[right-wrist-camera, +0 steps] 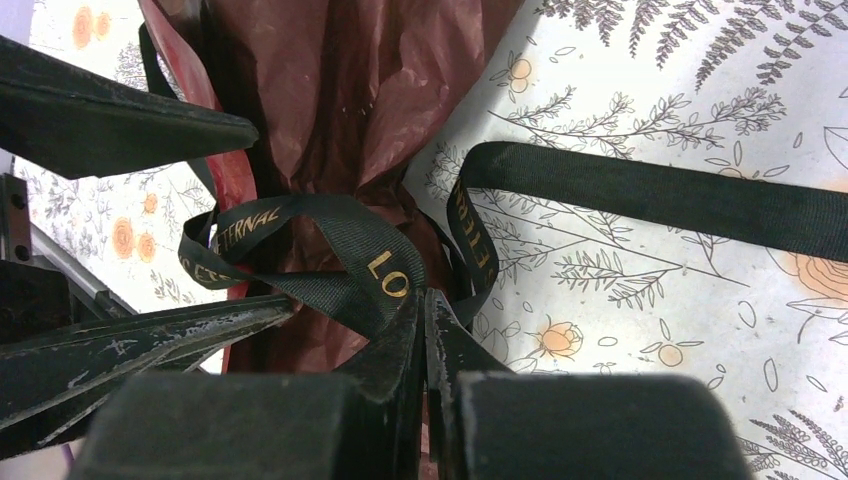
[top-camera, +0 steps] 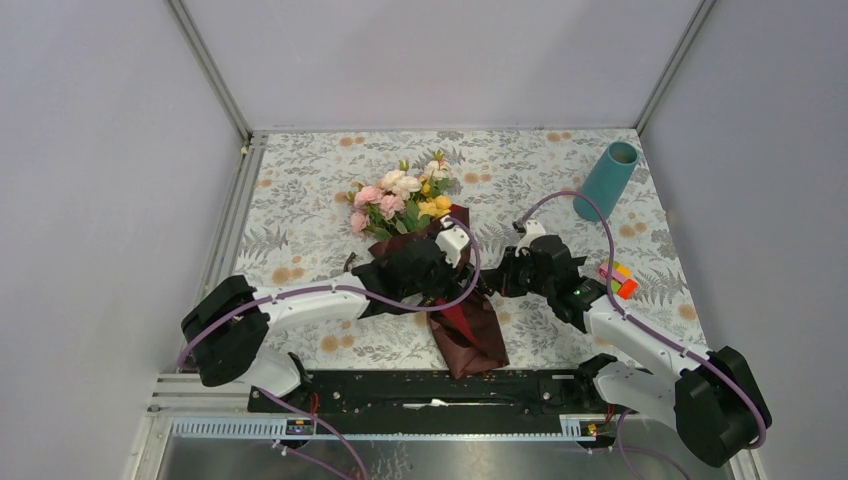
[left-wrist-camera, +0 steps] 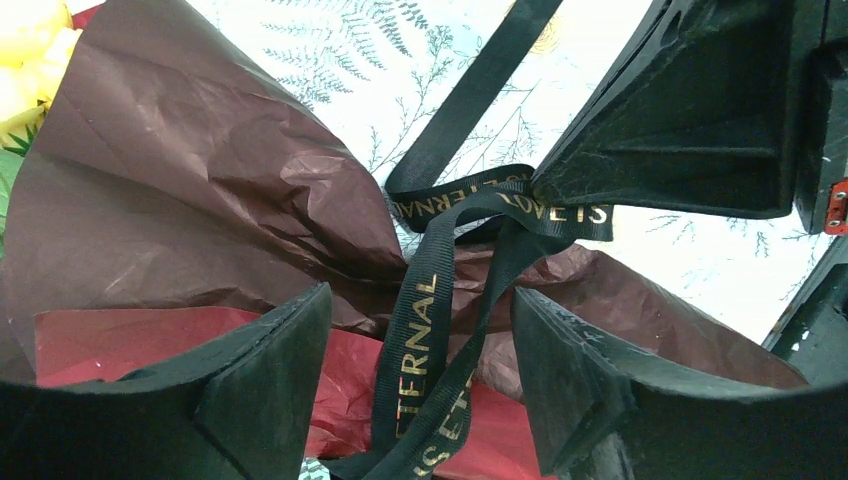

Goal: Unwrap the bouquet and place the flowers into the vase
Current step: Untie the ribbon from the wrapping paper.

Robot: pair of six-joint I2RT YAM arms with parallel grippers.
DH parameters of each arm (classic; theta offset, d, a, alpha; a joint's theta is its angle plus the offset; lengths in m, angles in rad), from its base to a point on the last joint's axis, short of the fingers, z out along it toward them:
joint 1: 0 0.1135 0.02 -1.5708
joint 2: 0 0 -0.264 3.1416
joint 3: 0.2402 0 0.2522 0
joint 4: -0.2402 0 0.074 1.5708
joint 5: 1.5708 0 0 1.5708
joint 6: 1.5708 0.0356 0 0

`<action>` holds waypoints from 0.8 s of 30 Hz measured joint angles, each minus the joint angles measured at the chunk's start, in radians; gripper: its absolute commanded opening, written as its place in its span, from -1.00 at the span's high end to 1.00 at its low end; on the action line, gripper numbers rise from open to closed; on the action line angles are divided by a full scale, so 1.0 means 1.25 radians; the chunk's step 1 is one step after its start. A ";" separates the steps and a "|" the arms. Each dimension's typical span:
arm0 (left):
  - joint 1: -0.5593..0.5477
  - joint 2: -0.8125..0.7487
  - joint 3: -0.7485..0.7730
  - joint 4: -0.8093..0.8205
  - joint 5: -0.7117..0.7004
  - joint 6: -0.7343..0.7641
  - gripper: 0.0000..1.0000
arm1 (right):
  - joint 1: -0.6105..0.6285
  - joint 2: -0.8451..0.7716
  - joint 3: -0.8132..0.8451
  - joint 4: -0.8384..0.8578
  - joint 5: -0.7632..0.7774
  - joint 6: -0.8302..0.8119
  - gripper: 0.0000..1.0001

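- The bouquet (top-camera: 465,330) is lying on the floral tablecloth (top-camera: 300,200) mid-table, with its flowers (top-camera: 398,195) pointing away from my bases and its maroon paper (left-wrist-camera: 200,170) wrapped around the stems.
- The black ribbon (right-wrist-camera: 340,240) with gold lettering is looping around the paper's waist.
- My right gripper (right-wrist-camera: 425,310) is pinching a loop of that ribbon, fingers pressed together.
- My left gripper (left-wrist-camera: 420,295) is hovering with its fingers spread, a ribbon tail running between them.
- The teal vase (top-camera: 607,180) is standing in the far right corner, well apart from the bouquet.
- A multicoloured block toy (top-camera: 618,278) is sitting beside my right arm.
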 measured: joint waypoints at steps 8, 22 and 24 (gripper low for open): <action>-0.016 0.000 -0.004 -0.002 -0.042 0.014 0.15 | 0.000 0.004 0.004 -0.016 0.024 0.001 1.00; -0.024 -0.072 -0.058 -0.022 -0.139 0.009 0.69 | 0.000 0.031 0.024 -0.028 0.079 0.015 1.00; -0.024 -0.091 -0.075 -0.020 -0.148 0.001 0.75 | 0.000 0.033 0.027 -0.031 0.090 0.022 1.00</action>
